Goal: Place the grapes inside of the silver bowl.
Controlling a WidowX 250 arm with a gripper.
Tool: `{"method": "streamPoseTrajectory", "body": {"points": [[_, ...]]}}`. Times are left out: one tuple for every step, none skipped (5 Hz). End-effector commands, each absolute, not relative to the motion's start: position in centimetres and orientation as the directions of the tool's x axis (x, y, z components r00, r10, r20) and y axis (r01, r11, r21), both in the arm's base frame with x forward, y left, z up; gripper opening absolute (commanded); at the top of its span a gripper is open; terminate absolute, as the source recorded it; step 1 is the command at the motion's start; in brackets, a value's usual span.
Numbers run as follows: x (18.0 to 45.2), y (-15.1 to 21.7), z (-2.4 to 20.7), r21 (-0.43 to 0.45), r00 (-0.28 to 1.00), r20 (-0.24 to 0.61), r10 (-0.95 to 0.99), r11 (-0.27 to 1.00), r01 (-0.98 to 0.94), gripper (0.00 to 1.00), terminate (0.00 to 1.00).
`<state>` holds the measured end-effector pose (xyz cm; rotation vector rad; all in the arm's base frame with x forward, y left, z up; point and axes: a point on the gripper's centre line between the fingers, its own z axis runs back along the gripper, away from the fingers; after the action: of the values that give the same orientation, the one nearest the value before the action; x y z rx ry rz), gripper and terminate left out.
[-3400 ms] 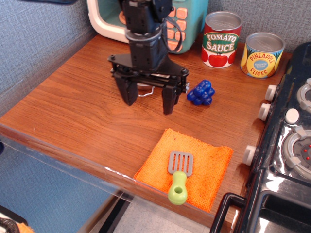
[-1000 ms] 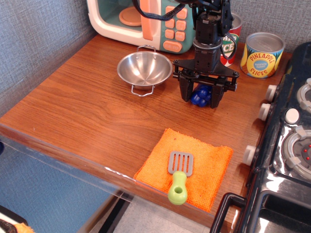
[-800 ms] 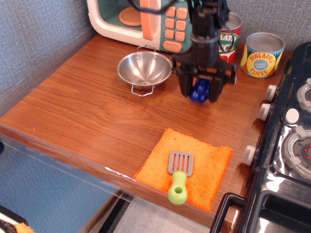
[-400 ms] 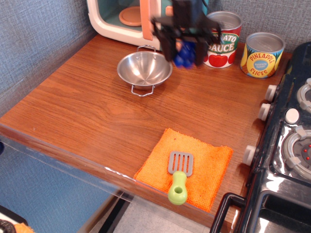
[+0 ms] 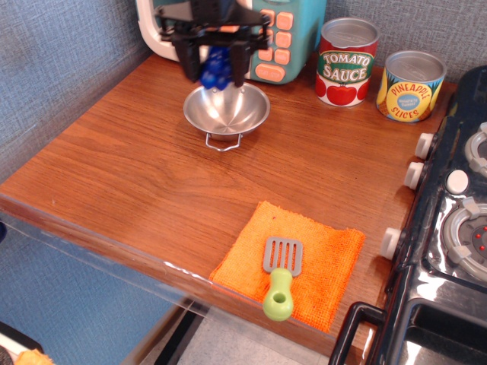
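overhead now, black gripper (image 5: 212, 67) hanging above the back half of the silver bowl (image 5: 227, 112), two dark fingers (image 5: 186, 62) pointing down and closed in on the grapes (image 5: 215, 66). blue cluster pinched between the fingers, clear of the bowl's floor, lifted just over the rear rim. jaws narrowed to about the width of the bunch, one finger on either side of it.

directly below the fingers: the silver bowl, upright on the wooden counter (image 5: 152, 175), inside bare and shiny, one wire loop handle sticking out toward the near edge. behind the fingers: a toy microwave (image 5: 274, 38) with peach buttons, partly hidden by the gripper body. off to the right of the fingers, well apart: a tomato sauce can (image 5: 347, 62), and further right a pineapple slices can (image 5: 411, 85), both upright near the back wall. far to the right: the edge of a black toy stove (image 5: 449, 228) with white knobs.

well in front of the fingers and somewhat right, near the counter's front edge: an orange cloth (image 5: 293, 262) lying flat, with a spatula (image 5: 281, 276) on top, grey slotted head, green handle pointing toward the front edge.
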<state>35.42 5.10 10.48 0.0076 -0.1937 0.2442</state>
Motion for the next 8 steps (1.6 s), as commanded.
{"method": "streamPoseTrajectory", "body": {"points": [[37.1, 5.8, 10.4, -0.017, 0.950, 0.201, 0.237, 0.971, -0.239, 0.00, 0.00], [37.5, 5.8, 9.8, -0.020, 0.951, 0.188, 0.247, 0.969, -0.247, 1.00, 0.00], [37.3, 5.3, 10.0, -0.026, 0.948, 0.195, 0.250, 0.968, -0.250, 1.00, 0.00], [36.6, 4.1, 11.3, -0.046, 0.948, 0.218, 0.233, 0.973, -0.228, 1.00, 0.00], [35.1, 2.2, 13.2, -0.086, 0.959, 0.243, 0.149, 0.988, -0.131, 1.00, 0.00], [33.2, 0.4, 13.7, -0.094, 0.967, 0.238, 0.095, 0.993, -0.074, 1.00, 0.00], [32.1, -0.2, 12.4, -0.083, 0.978, 0.204, 0.049, 0.996, -0.033, 1.00, 0.00], [31.5, -0.1, 11.7, -0.051, 0.982, 0.184, 0.032, 0.998, -0.023, 1.00, 0.00]]}}
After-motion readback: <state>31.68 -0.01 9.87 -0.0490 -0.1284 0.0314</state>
